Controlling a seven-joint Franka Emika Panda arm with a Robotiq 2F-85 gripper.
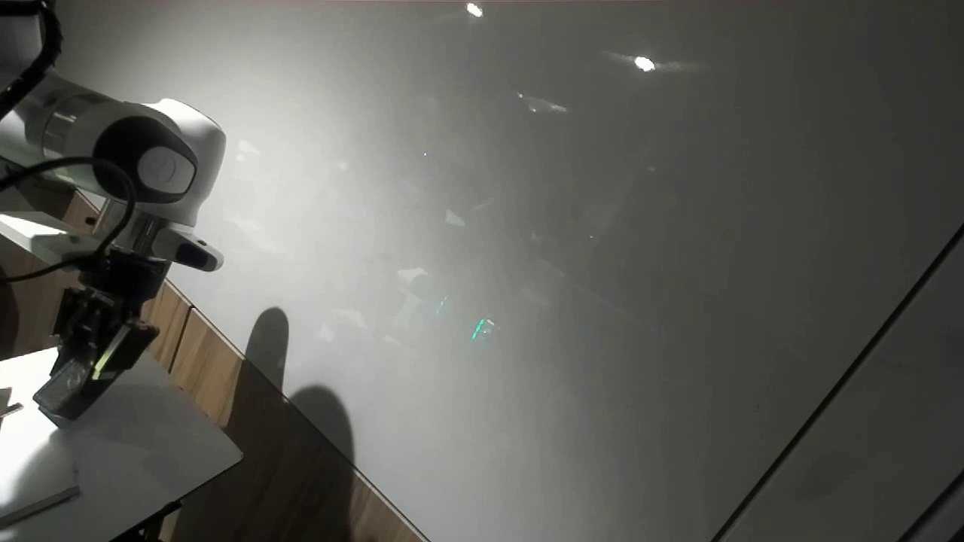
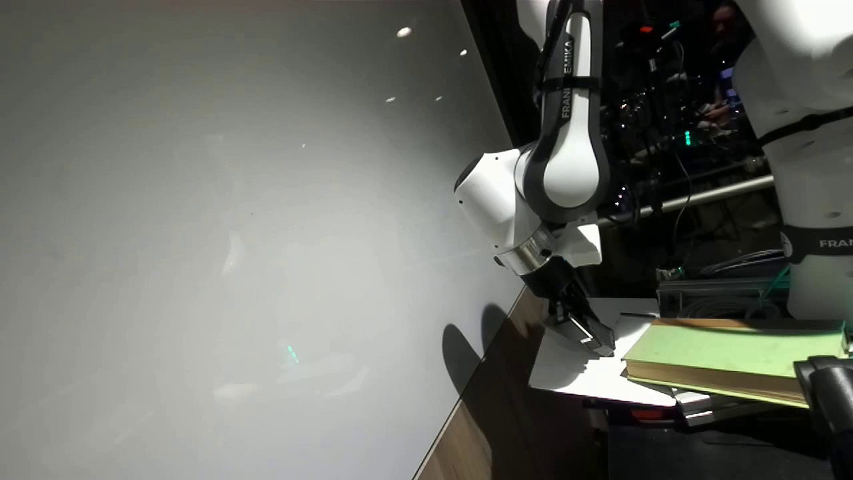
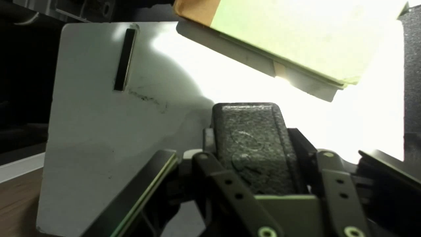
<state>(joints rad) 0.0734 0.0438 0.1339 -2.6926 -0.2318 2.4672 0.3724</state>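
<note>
My gripper (image 3: 253, 141) is shut on a dark grey, textured rectangular block (image 3: 248, 128) that looks like an eraser. Its two fingers press on the block's long sides, and its front end sticks out past the fingertips. In both exterior views the gripper (image 1: 102, 339) (image 2: 570, 310) points down at a slant, with the block (image 1: 68, 388) (image 2: 598, 338) at its tip. The block is over a white panel (image 1: 173, 444) (image 2: 553, 367) (image 3: 85, 131); I cannot tell whether it touches. A thick green book-like object (image 2: 740, 347) (image 3: 296, 29) lies close by on the panel.
A large glossy white board (image 1: 602, 301) (image 2: 266, 267) stands beside the arm, with wood trim (image 1: 203, 346) (image 2: 526, 387) along its lower edge. The panel has a dark slot (image 3: 125, 59). A white robot column (image 2: 820, 280) and a dark rounded fixture (image 2: 833, 400) are at the right.
</note>
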